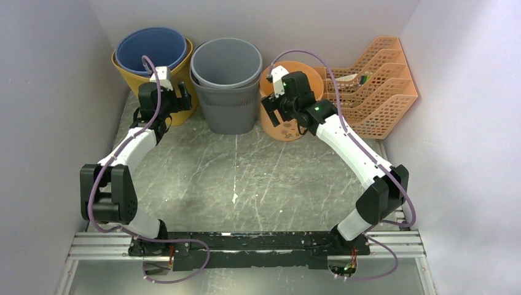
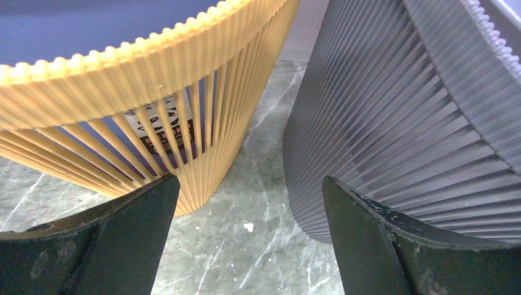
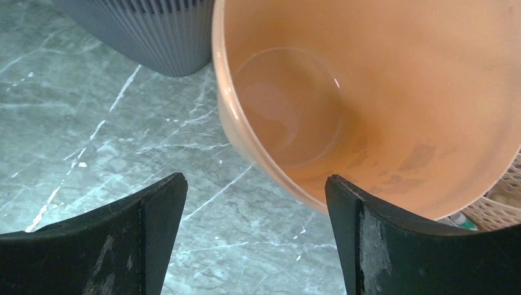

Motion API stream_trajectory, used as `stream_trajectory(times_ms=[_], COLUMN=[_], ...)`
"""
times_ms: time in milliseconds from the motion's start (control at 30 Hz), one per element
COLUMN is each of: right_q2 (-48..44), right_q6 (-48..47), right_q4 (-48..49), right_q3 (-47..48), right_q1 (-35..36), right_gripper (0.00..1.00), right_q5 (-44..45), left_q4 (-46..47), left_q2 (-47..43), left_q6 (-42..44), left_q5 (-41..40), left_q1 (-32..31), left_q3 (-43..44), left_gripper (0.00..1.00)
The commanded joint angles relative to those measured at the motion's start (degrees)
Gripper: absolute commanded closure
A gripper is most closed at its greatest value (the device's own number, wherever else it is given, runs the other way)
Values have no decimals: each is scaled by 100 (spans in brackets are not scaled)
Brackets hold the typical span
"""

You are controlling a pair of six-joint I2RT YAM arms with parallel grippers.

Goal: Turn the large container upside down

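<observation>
An upright orange bucket (image 1: 305,72) stands at the back right, its inside showing in the right wrist view (image 3: 381,92). My right gripper (image 1: 270,110) is open above its near-left rim (image 3: 255,177); the rim lies between the jaws, with one finger over the inside and the other over the table. A yellow ribbed bin (image 1: 123,72) holding a blue bin (image 1: 150,49) stands at the back left. Stacked grey ribbed bins (image 1: 226,61) stand at the back centre. My left gripper (image 1: 182,93) is open and empty, well above the table at the gap between the yellow bin (image 2: 153,74) and the grey bin (image 2: 399,110), touching neither (image 2: 250,179).
An orange mesh file organiser (image 1: 381,86) stands against the right wall just to the right of the orange bucket. White walls close in the back and both sides. The marbled green tabletop (image 1: 246,178) stretches from the bins to the arm bases.
</observation>
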Motion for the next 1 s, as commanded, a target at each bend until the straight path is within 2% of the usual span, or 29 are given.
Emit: stream_trajectory(times_ms=[0,333,467,667,833,900,967], right_q2=[6,427,514,595,636,657,679], right_q6=[-224,-396,-447,-368,-280,-258,-248], right_q4=[312,568,648,478,280,133,-13], right_q3=[-27,-33,-114,-10,54,122,237], right_q1=[-19,-19,-18,-19,-19,-19,-22], right_gripper=[15,14,19,43,56,67,83], right_q5=[338,225,261,50,-190,-288,-411], left_q4=[390,407,435,352,346,330,311], left_q2=[-26,-87,-115,-162,-184,-170,-159], left_q6=[-25,84,131,240,266,284,310], left_q5=[17,-77,-111,-176,-204,-219,-250], left_q1=[24,24,24,24,24,24,24], left_q3=[91,-40,-77,-42,-55,-23,16], left_gripper=[0,0,0,1,0,0,0])
